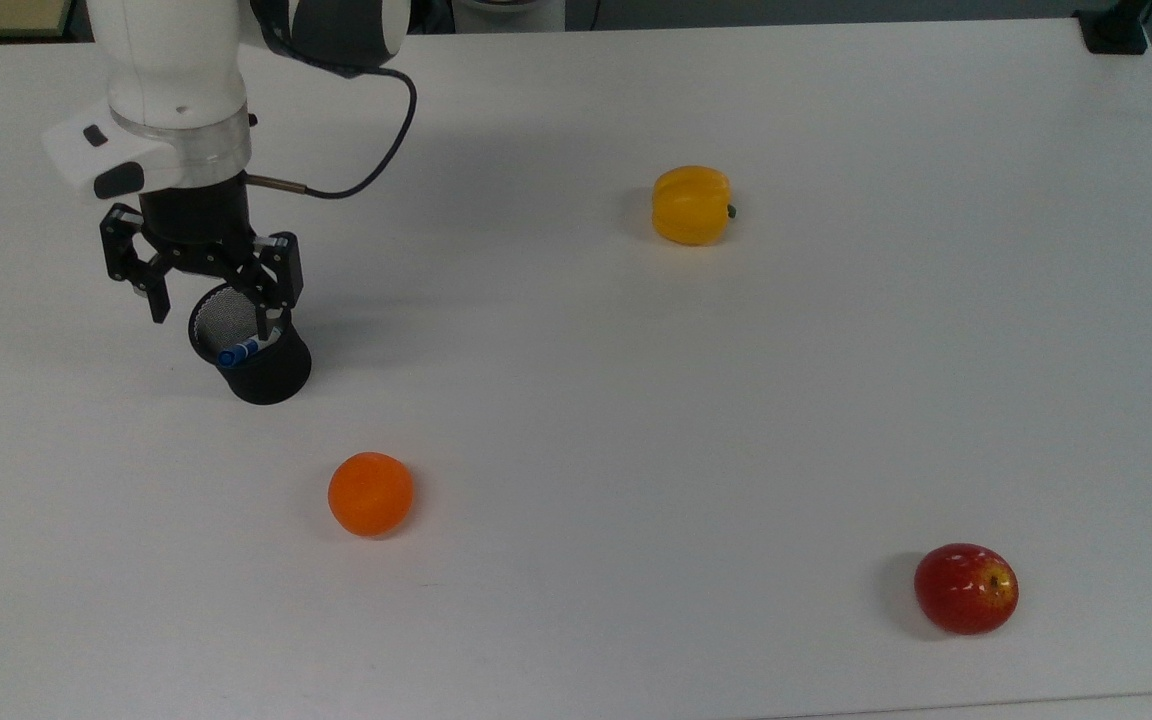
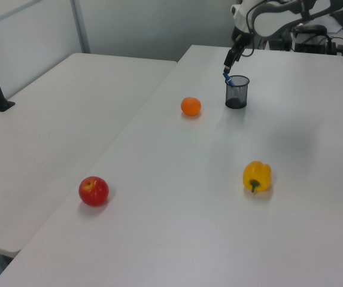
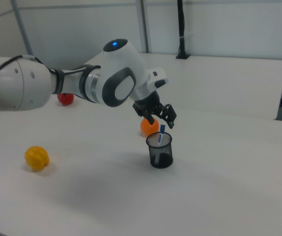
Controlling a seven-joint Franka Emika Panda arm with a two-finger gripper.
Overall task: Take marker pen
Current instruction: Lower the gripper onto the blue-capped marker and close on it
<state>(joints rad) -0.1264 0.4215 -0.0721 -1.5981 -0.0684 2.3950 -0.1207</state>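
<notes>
gripper (image 1: 208, 316) spread above mesh cup (image 1: 266, 365) | marker pen (image 1: 238, 351) leaning inside | risk: finger clips rim, tips cup

No text, label, brand, number or sign can be read on anything in these views.

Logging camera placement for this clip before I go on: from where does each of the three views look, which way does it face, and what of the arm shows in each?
Top view: high above, looking down on the white table; white wrist and open black gripper over the black mesh cup.
Left view: from the red apple end, facing along the table towards the cup; forearm and gripper at the far end.
Right view: raised, opposite side; arm link and gripper close.
Shared: all show the blue-capped white marker pen in the cup.
</notes>
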